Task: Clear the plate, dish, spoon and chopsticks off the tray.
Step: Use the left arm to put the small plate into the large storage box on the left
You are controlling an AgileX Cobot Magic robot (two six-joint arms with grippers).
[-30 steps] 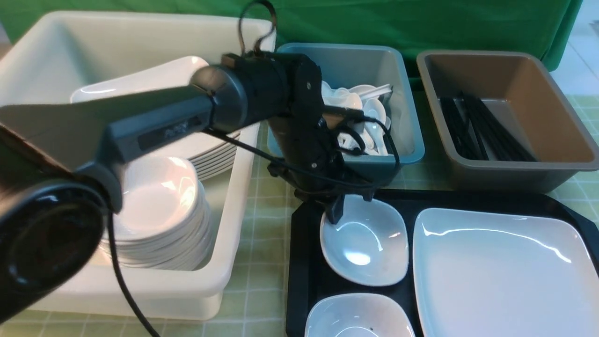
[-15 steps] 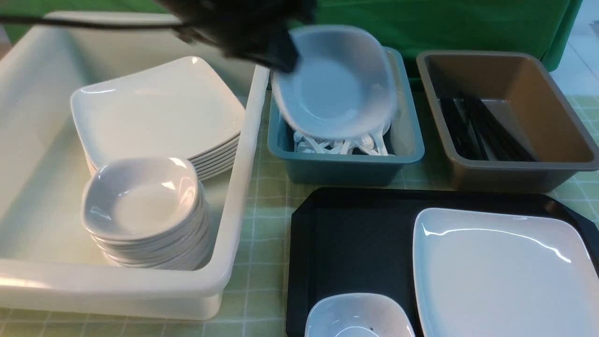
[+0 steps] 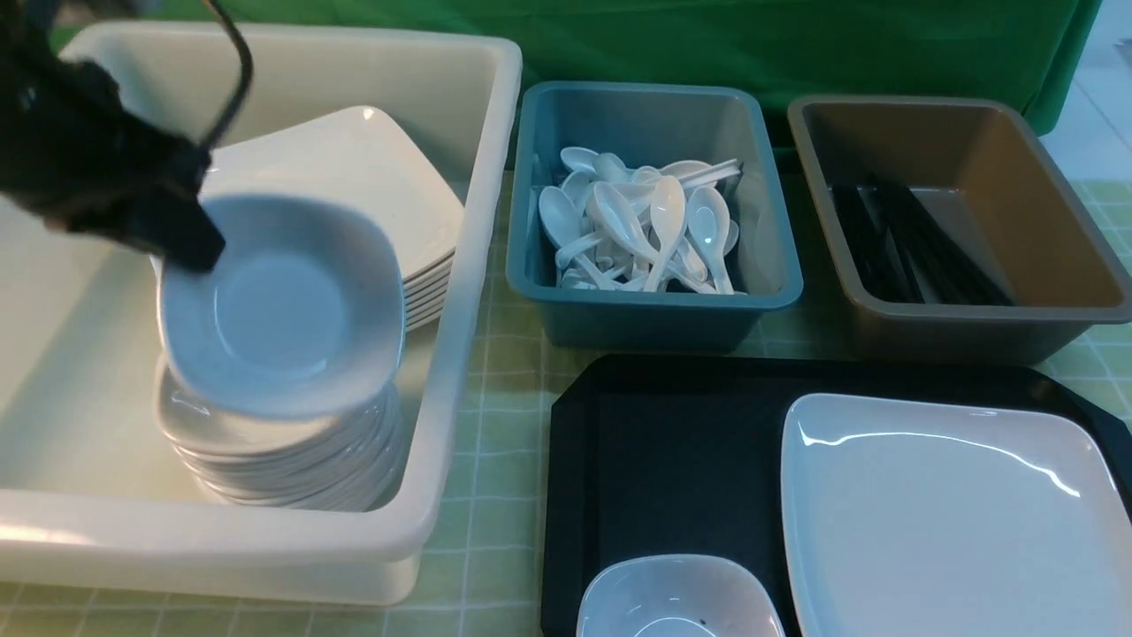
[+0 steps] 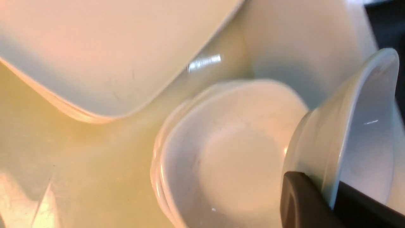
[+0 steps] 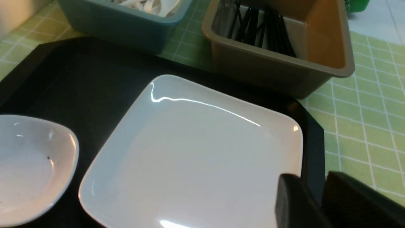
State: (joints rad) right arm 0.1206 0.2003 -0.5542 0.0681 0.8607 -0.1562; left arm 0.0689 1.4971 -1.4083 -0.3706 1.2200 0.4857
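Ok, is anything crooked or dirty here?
The bowl in the left gripper hangs tilted over the stack of bowls, not nested. The other bowl, on the tray, has a tiny dark speck inside.

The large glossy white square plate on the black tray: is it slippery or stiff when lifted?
The plate is probably slippery: sharp reflections. Likely stiff, given its crisp edges. Lying flat on the black tray, its shallow rim may be hard to pinch.

The plate (image 3: 946, 522) lies on the tray's (image 3: 672, 460) right, a dish (image 3: 676, 606) on its left, the spoon tub (image 3: 654, 323) behind.
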